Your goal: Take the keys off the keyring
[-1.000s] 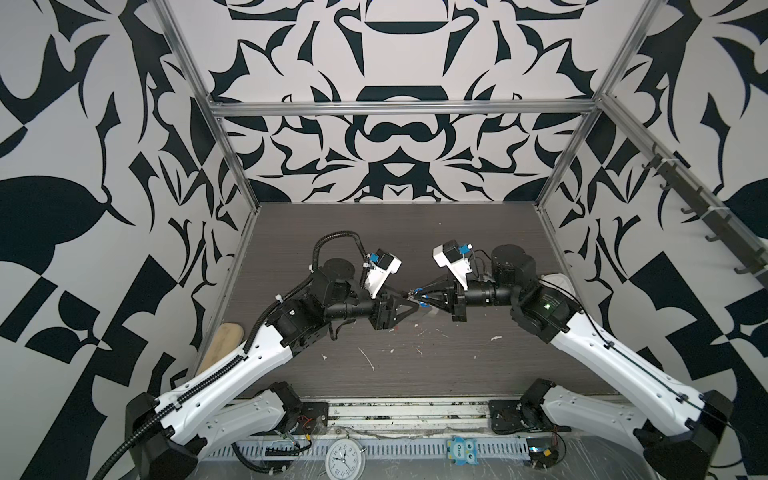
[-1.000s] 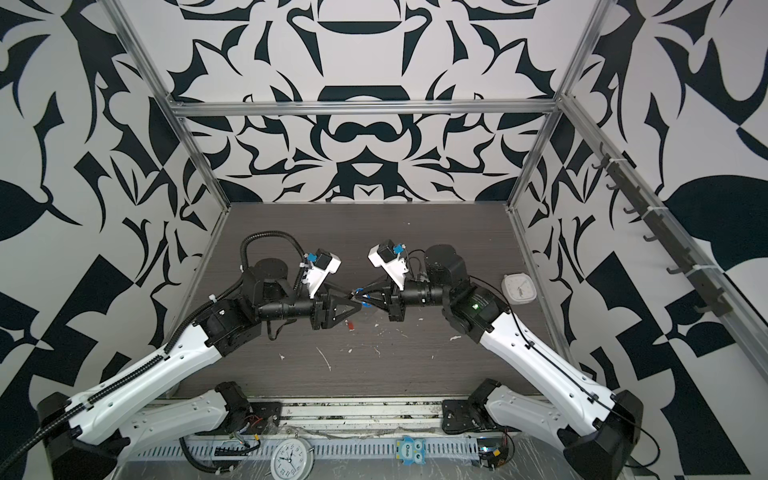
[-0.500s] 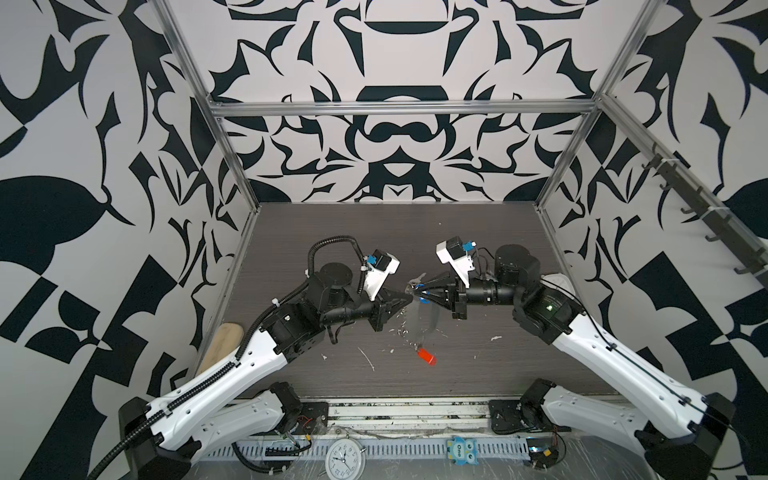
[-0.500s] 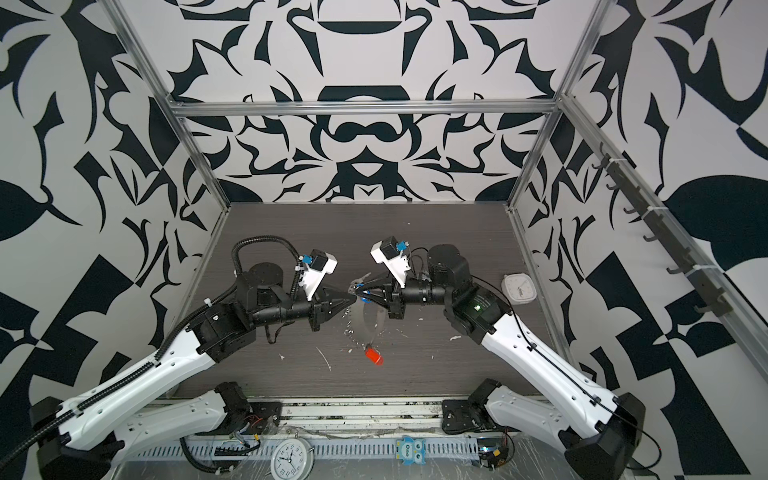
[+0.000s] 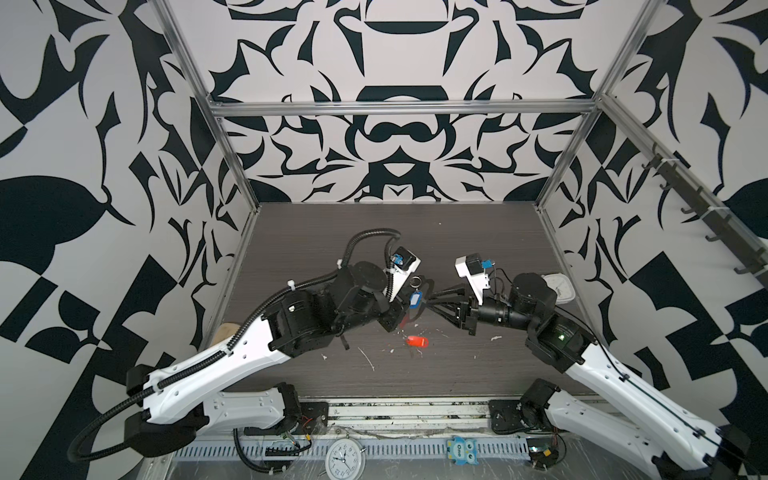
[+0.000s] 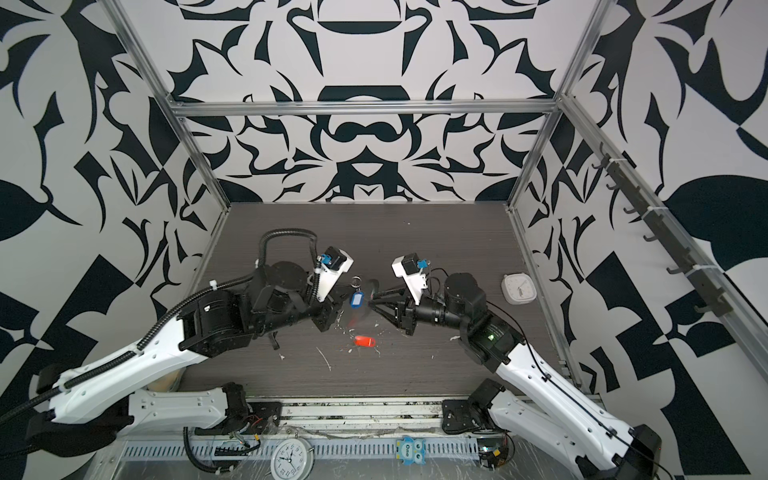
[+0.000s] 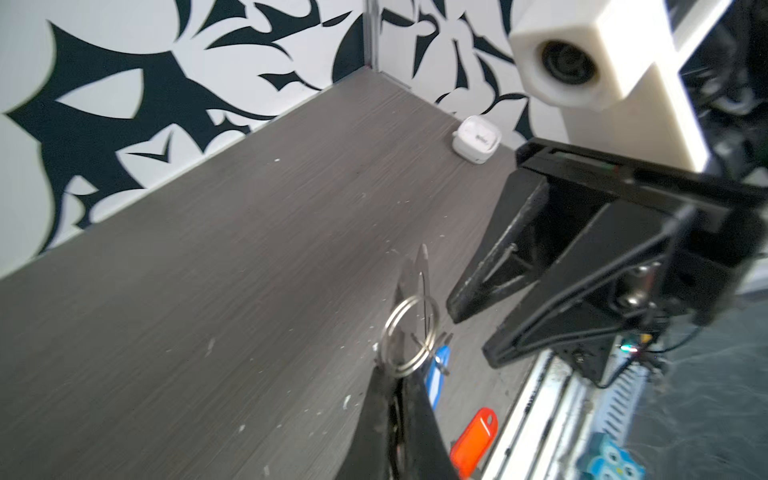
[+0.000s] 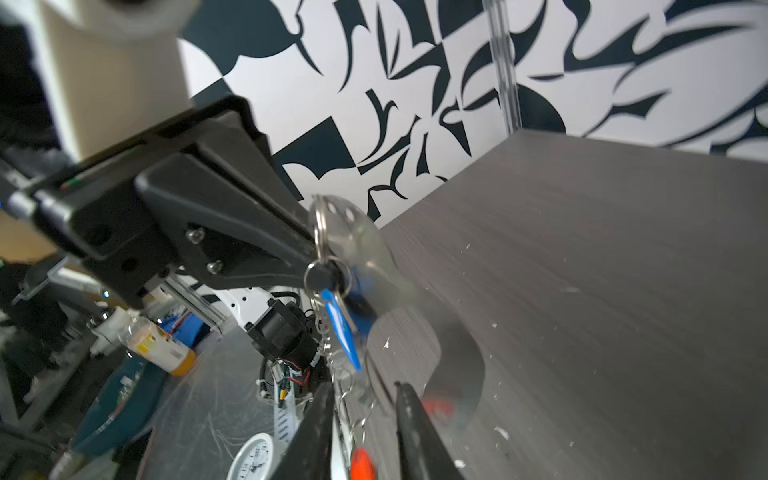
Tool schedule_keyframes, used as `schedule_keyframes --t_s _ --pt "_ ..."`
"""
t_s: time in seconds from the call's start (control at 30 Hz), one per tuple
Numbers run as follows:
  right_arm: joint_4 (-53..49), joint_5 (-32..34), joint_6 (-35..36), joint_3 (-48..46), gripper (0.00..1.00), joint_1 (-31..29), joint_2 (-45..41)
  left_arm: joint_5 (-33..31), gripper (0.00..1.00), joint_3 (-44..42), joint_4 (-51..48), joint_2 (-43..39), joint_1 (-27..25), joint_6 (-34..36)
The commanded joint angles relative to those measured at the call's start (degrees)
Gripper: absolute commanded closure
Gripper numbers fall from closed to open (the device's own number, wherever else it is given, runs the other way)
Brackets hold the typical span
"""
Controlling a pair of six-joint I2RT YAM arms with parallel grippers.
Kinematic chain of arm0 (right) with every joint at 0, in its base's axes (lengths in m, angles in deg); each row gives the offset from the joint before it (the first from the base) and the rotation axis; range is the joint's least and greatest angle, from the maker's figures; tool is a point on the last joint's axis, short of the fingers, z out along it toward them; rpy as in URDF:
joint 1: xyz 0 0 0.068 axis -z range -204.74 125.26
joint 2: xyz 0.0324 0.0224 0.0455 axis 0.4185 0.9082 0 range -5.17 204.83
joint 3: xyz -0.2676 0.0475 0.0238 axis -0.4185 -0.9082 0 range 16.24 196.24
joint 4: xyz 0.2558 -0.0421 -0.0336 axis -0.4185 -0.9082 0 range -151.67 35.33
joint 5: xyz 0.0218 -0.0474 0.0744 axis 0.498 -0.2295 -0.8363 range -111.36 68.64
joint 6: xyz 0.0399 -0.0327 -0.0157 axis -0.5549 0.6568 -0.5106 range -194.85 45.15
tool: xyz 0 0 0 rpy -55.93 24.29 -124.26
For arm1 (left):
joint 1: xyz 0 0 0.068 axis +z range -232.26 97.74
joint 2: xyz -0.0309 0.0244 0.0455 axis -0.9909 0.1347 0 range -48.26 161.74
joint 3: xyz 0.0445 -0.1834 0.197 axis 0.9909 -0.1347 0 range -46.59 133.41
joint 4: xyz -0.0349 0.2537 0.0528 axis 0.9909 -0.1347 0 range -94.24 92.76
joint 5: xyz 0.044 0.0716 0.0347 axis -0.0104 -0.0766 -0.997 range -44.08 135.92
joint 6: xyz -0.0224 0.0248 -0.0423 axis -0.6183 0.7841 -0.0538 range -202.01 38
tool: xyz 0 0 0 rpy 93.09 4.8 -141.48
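Observation:
My left gripper (image 5: pixel 409 291) (image 7: pixel 395 368) is shut on the keyring (image 5: pixel 415 282) (image 7: pixel 409 332), a silvery ring held above the table. The blue key (image 5: pixel 415 300) (image 6: pixel 356 300) (image 8: pixel 343 328) hangs from that ring, and a blurred silvery plate (image 8: pixel 349 237) swings beside it. The red key (image 5: pixel 417 341) (image 6: pixel 364 341) (image 7: pixel 473 440) hangs above the dark table, below the ring. My right gripper (image 5: pixel 431 302) (image 8: pixel 361 395) faces the blue key from the right. Its jaws stand apart and grip nothing. Thin blurred rings dangle in front of them.
A white square clock (image 5: pixel 559 286) (image 7: pixel 476 139) sits by the right wall. A round clock (image 5: pixel 345 459) and a blue owl figure (image 5: pixel 462 449) are on the front rail. White scuff marks (image 5: pixel 368 359) dot the table (image 5: pixel 457 232). A tan object (image 5: pixel 222 332) lies at the left edge.
The left gripper closed on the keyring and rose a little. The red key dropped onto the table. The right gripper, shut before, has opened.

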Motion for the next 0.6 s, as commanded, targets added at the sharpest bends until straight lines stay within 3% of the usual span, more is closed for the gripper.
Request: schedule_keyframes --t_s 0.0,0.13,0.27,0.4,0.57 --pt "4.55 4.86 -2.51 -0.52 0.64 0.08 -4.01 -16.28 1.0 1.1 -5.39 1.15 -2.39 3.18" --pt "3.11 8.52 -1.93 -0.35 0.6 0.11 -5.59 -18.36 1.0 0.18 -2.3 1.03 -3.3 5.17" --pt "2.48 14.59 -2.35 -0.4 0.49 0.11 -6.68 -17.37 1.0 -2.0 1.58 -0.27 -4.1 6.38" --pt "4.53 5.21 -1.74 2.45 0.44 0.08 -2.9 -15.59 1.0 -4.03 4.44 -1.7 -4.84 7.06" --pt "15.6 -6.03 -6.66 3.52 0.5 0.11 4.39 -14.26 1.0 -5.02 5.63 -2.82 -5.05 7.06"
